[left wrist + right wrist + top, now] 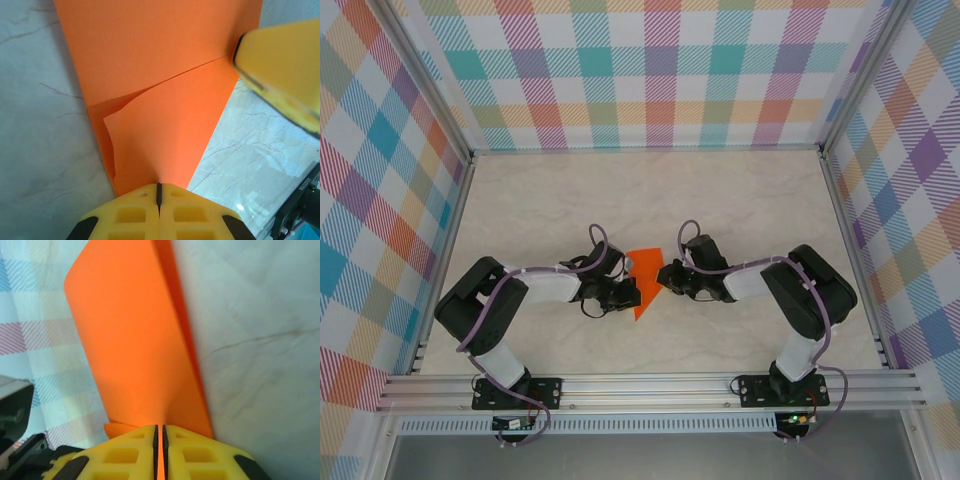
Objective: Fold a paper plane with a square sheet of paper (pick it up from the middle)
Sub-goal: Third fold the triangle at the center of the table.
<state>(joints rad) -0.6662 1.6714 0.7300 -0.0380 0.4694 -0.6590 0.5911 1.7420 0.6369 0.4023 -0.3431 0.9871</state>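
— Where does the paper plane (645, 283) sit?

— Near the middle of the counter (570, 200), right between the two arms. From above, its long axis runs far to near, with the wide end away from the bases and the sharp tip pointing back toward them. I can't tell whether it rests on the counter or hangs just above it.

— And the fingers?

— Both sets come at it from the sides, across that axis. The left fingers (135, 212) are clenched on the plane's left edge, pads flush together with the orange sheet running straight out from between them. The right fingers (130, 452) are letting go of the opposite edge. A hairline slit shows between them, and it is filled with orange, but I read that as a release, not a pinch.

— Which arm is nearer?

— Neither, as both are already on it. The left grip looks slightly closer to the pointed end and the right slightly closer to the wide end. In the left wrist view, one right finger shows against the paper's far corner.

— So what does the next move depend on?

— Probably on the left grip, the only one still shut on the paper. Any pull or press goes sideways through the paper, so uneven force could skew or tear it.
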